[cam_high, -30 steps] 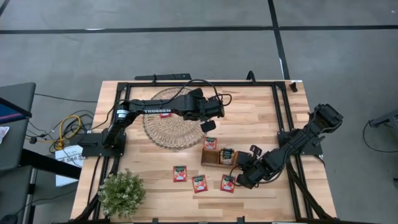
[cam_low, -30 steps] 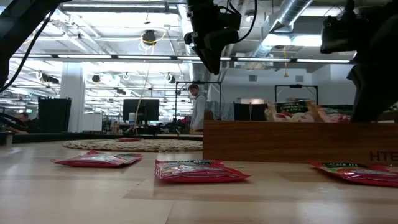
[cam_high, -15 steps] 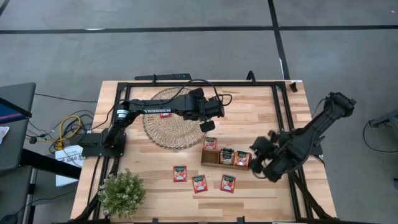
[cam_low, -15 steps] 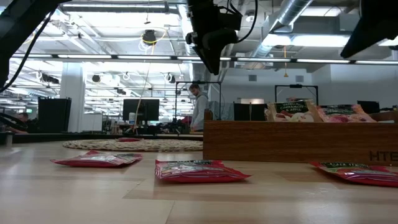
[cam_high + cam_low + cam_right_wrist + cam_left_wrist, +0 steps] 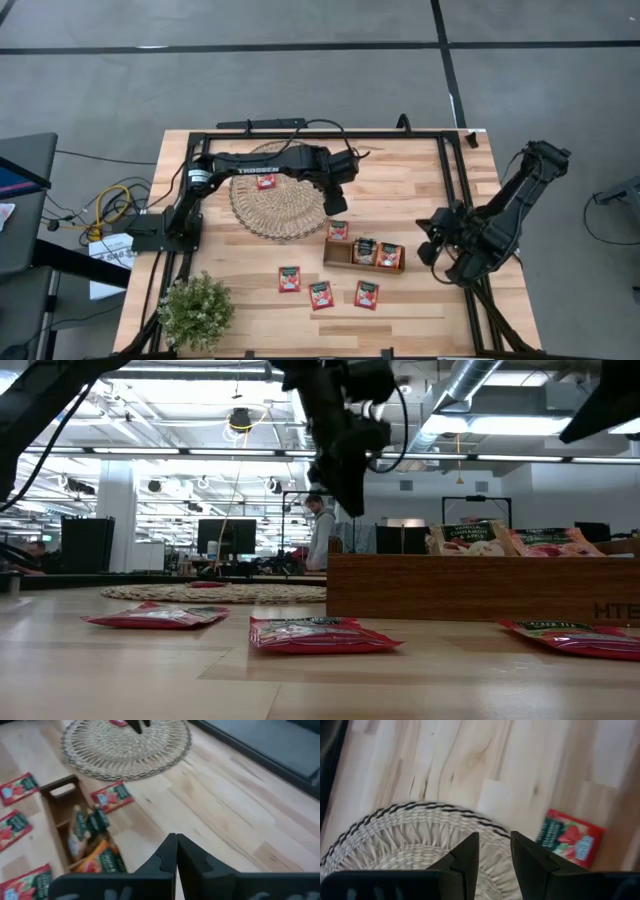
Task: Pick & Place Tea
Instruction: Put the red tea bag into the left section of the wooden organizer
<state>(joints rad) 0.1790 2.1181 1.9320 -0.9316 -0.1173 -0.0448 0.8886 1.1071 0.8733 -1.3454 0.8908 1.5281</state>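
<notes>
1. Compared with one second ago, the right end effector (image 5: pixel 428 247) has pulled away from the wooden tray (image 5: pixel 364 253); it now hangs beside the tray's end, on the right part of the bench (image 5: pixel 410 180), no longer over the sachets near the tray.
2. The left end effector (image 5: pixel 335 203) has come down a little, still by the woven mat's right edge.
3. The sachets on the bench have not moved.
4. The left end effector is partly open and empty: the left wrist view shows a clear gap between its fingers (image 5: pixel 466 857), with nothing in it. Below it is the mat's rim, and a red tea sachet (image 5: pixel 571 838) lies on the wood just beside it.
5. The right end effector is clenched, with its fingers pressed together, and it holds nothing.
6. Two tea sachets (image 5: pixel 376 253) stand in the tray, near the right end effector.
7. Three red sachets (image 5: pixel 321 293) lie flat on the bench in front of the tray.
8. One more sachet (image 5: pixel 265 182) lies on the mat, to the left of the left end effector.
</notes>
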